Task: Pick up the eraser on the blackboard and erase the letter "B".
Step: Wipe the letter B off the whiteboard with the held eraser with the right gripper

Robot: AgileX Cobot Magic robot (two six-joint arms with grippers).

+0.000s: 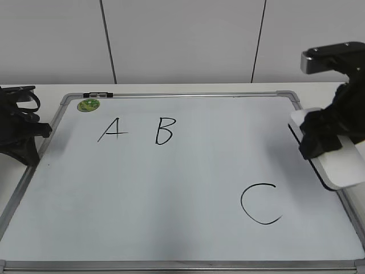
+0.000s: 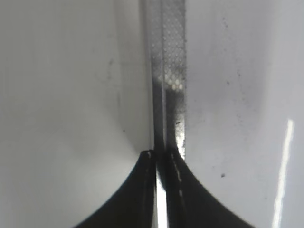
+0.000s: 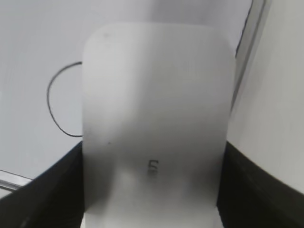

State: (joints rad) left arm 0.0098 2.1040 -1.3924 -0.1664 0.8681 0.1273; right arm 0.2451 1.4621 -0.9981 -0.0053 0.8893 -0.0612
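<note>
My right pincer grips the eraser by its long sides at the right edge of the whiteboard, lettering up and dark underside facing the board — set, I judge, for wiping. The letter "B" stands untouched at far centre, between the "A" and the larger "C" near right. My left pincer rests narrowed, fingers almost meeting, over the board's left frame rail — clear of the work.

A lab or test room, by its look. Plain white wall panels back a white tabletop. A whiteboard lies on it.
</note>
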